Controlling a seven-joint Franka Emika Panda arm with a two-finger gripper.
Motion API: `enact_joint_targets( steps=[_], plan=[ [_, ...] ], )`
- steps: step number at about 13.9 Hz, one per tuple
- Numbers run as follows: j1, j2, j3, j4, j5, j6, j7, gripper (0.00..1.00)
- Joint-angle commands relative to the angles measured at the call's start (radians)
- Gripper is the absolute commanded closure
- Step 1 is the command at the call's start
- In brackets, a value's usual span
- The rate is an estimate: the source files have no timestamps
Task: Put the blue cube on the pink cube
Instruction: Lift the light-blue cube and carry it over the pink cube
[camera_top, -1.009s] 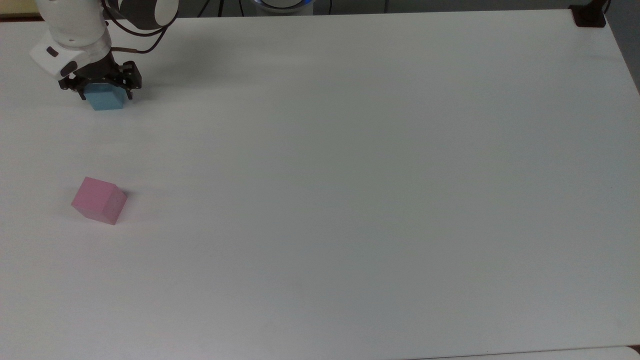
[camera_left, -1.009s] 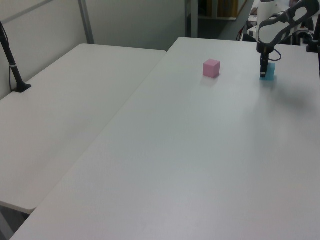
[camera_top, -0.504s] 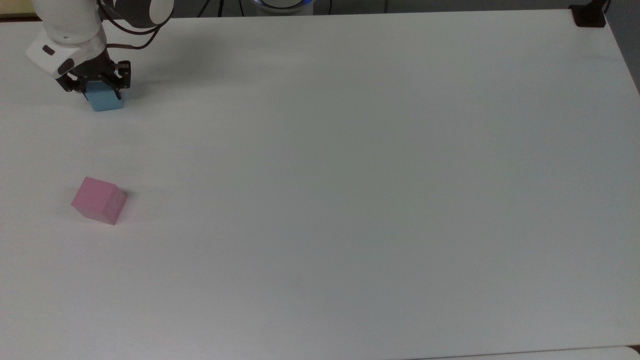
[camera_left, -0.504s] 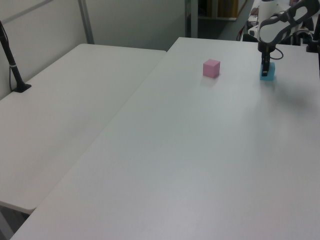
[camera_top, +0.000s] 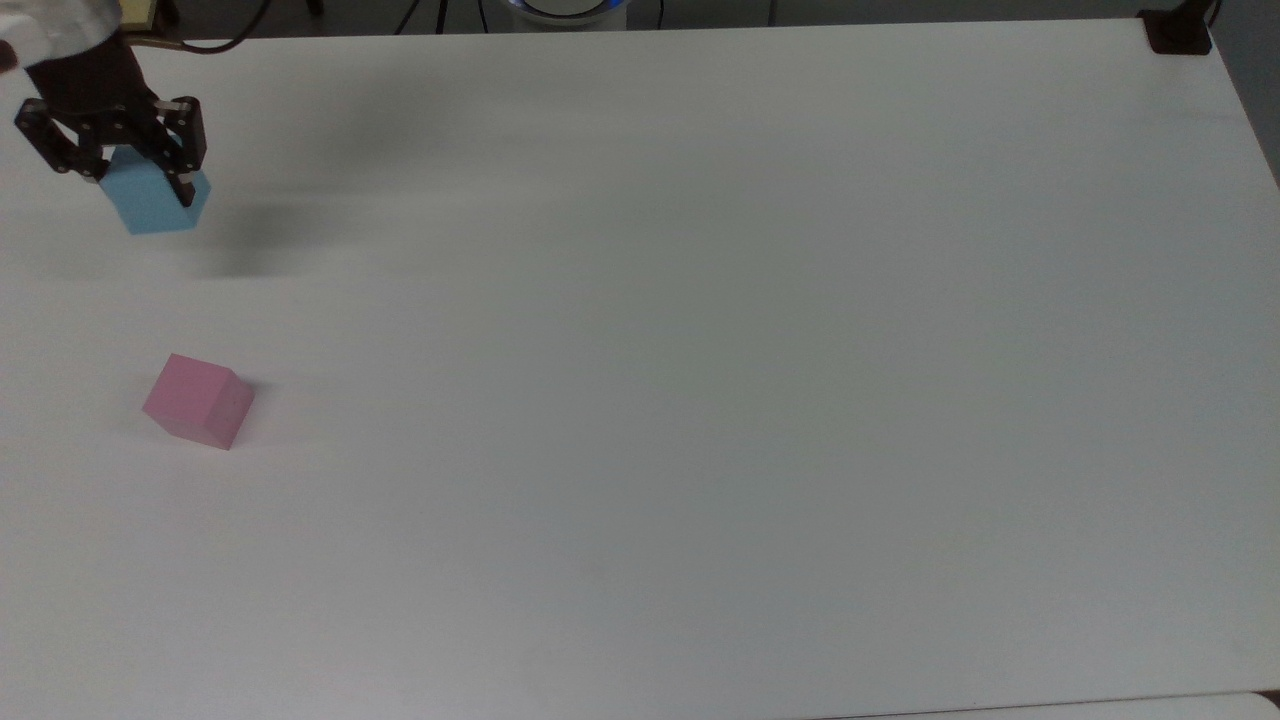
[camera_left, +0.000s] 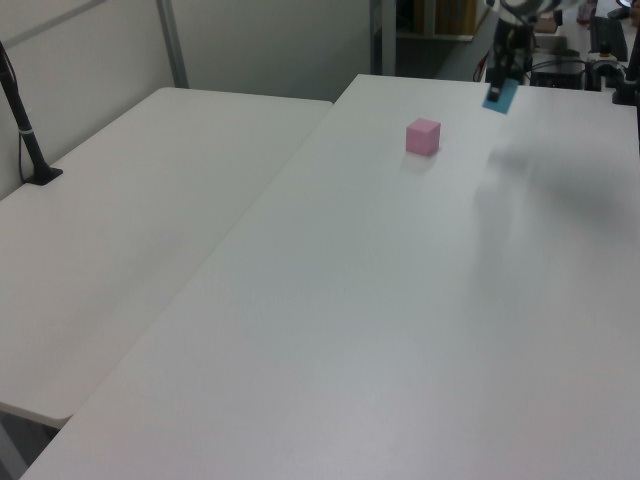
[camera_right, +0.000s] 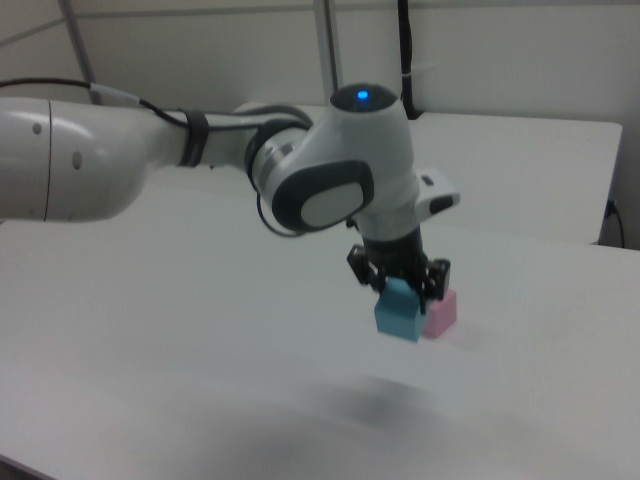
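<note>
My gripper (camera_top: 135, 180) is shut on the blue cube (camera_top: 152, 203) and holds it in the air at the top view's far left. In the left view the blue cube (camera_left: 500, 96) hangs above the table's far end, under the gripper (camera_left: 499, 84). In the right view the blue cube (camera_right: 399, 310) is tilted between the black fingers of the gripper (camera_right: 403, 288). The pink cube (camera_top: 199, 400) rests on the white table (camera_top: 700, 350), nearer the camera than the blue cube in the top view. The pink cube (camera_left: 423, 136) (camera_right: 440, 313) stands alone, apart from the gripper.
A second white table (camera_left: 130, 210) adjoins on the left view's left, with a black post (camera_left: 25, 130) on it. A black clamp (camera_top: 1178, 30) sits at the top view's far right corner. The arm's white body (camera_right: 150, 170) reaches in from the right view's left.
The gripper has risen with the blue cube, lifting it off the table and carrying it toward the top view's left. The cube's shadow now lies apart from it. The pink cube has not moved.
</note>
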Motion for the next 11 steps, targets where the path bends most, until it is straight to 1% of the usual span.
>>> enact_joint_targets(
  steps=[1, 2, 3, 4, 5, 6, 9, 11],
  plan=[
    [0.004, 0.175, 0.009, 0.235, 0.078, -0.019, 0.14, 0.91],
    [0.004, 0.227, 0.017, 0.305, 0.079, -0.016, 0.18, 0.91],
    [0.003, 0.269, 0.03, 0.348, 0.079, 0.015, 0.205, 0.91],
    [0.0, 0.29, 0.047, 0.362, 0.082, 0.073, 0.231, 0.91],
    [-0.003, 0.318, 0.073, 0.36, 0.085, 0.187, 0.283, 0.91],
    [-0.004, 0.343, 0.08, 0.364, 0.085, 0.245, 0.312, 0.91],
    [-0.004, 0.399, 0.08, 0.382, 0.082, 0.267, 0.317, 0.91],
    [-0.004, 0.403, 0.081, 0.376, 0.084, 0.256, 0.316, 0.91]
  ],
)
